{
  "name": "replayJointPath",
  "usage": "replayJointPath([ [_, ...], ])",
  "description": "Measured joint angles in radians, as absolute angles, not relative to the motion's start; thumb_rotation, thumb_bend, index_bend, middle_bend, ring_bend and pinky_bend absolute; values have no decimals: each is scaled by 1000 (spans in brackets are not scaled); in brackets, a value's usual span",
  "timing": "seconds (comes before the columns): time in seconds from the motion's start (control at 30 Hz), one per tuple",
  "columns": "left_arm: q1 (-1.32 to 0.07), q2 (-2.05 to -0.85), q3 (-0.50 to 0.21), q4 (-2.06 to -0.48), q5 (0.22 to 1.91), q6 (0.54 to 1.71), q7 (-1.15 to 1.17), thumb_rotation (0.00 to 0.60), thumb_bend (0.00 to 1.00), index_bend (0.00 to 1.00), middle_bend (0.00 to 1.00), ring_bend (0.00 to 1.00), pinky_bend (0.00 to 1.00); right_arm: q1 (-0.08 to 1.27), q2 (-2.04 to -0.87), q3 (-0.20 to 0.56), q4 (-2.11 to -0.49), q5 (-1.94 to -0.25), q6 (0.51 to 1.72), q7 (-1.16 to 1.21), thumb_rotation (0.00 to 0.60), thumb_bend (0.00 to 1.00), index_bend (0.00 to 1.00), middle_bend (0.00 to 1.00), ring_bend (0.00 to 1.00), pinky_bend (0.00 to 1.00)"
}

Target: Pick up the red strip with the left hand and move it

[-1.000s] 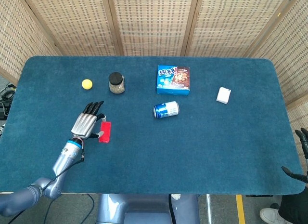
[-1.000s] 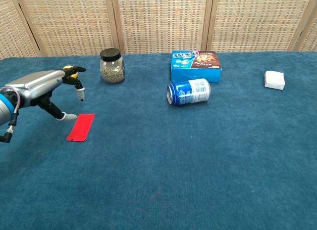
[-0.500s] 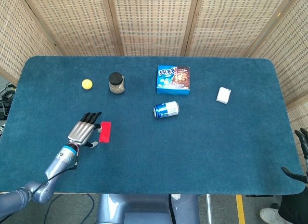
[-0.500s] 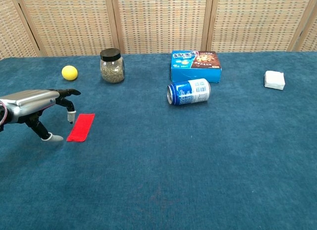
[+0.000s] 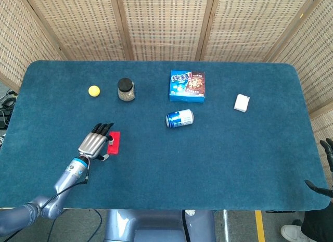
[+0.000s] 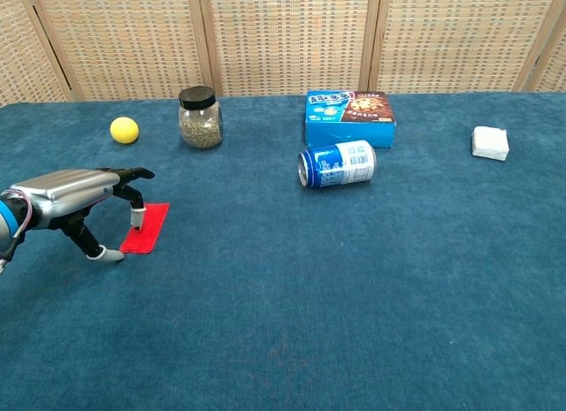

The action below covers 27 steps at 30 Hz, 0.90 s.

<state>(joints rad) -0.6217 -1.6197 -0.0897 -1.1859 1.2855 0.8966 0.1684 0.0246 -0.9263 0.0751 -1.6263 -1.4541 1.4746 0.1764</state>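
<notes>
While I look down from the head view, my left hand (image 5: 94, 143) lies low over the blue table (image 5: 218, 164), palm down, fingers spread and holding nothing. The red strip (image 5: 113, 142) is my landmark: it lies flat on the cloth, and the hand sits against its left edge. In the chest view one fingertip (image 6: 137, 222) comes down onto the strip's left edge, while the thumb rests on the cloth just left of its near corner. My right hand (image 5: 327, 169) shows only at the table's far right edge, well apart from the strip; I cannot tell its state. Beyond the strip to the right lies a blue can (image 5: 179, 118) on its side. Farther back stand a jar (image 5: 125, 89), a yellow ball (image 5: 93, 91), a snack box (image 5: 187, 86) and a small white box (image 5: 241, 103).
</notes>
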Motion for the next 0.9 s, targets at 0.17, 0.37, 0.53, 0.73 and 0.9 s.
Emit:
replayJointPath([
  [0.17, -625, -1630, -92, -1174, 1280, 899, 179, 600, 288, 482, 0, 0, 0, 25, -926, 75, -1626, -1453, 1473, 177, 600, 0, 10, 0, 0, 0],
  [0.37, -633, -1638, -94, -1165, 1270, 888, 189, 600, 286, 484, 0, 0, 0, 26, -926, 75, -1627, -1452, 1469, 175, 600, 0, 12, 0, 0, 0],
  [0.53, -637, -1646, -94, -1158, 1266, 884, 194, 600, 312, 505, 0, 0, 0, 27, -926, 75, -1627, -1451, 1468, 175, 600, 0, 17, 0, 0, 0],
  [0.73, -639, -1650, -92, -1153, 1265, 883, 189, 600, 407, 528, 0, 0, 0, 28, -925, 74, -1627, -1451, 1464, 178, 600, 0, 23, 0, 0, 0],
  [0.9, -639, -1653, -92, -1148, 1265, 885, 189, 600, 428, 545, 0, 0, 0, 28, -924, 74, -1627, -1451, 1463, 182, 600, 0, 28, 0, 0, 0],
])
